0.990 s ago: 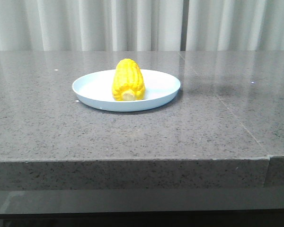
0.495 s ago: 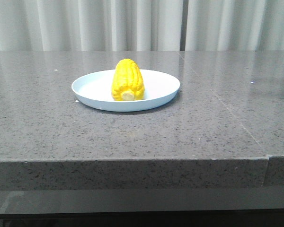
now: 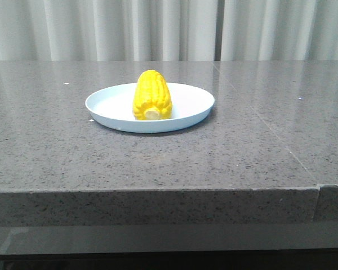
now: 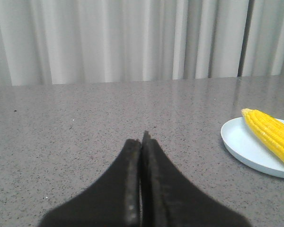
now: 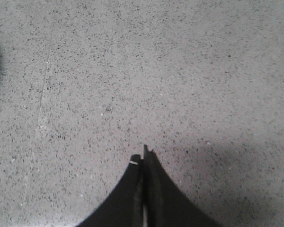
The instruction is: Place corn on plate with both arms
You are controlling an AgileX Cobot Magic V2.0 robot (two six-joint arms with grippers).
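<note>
Grey speckled stone table (image 3: 169,163), pale curtains (image 3: 169,28) behind, bears plate (image 3: 112,104).

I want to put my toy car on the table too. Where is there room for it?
Lots of room. The grey table is bare in front of the plate, to its left, and to its right. Only the plate's middle is taken, where the corn lies. Both grippers, left gripper and right gripper, are shut and hold nothing.
</note>
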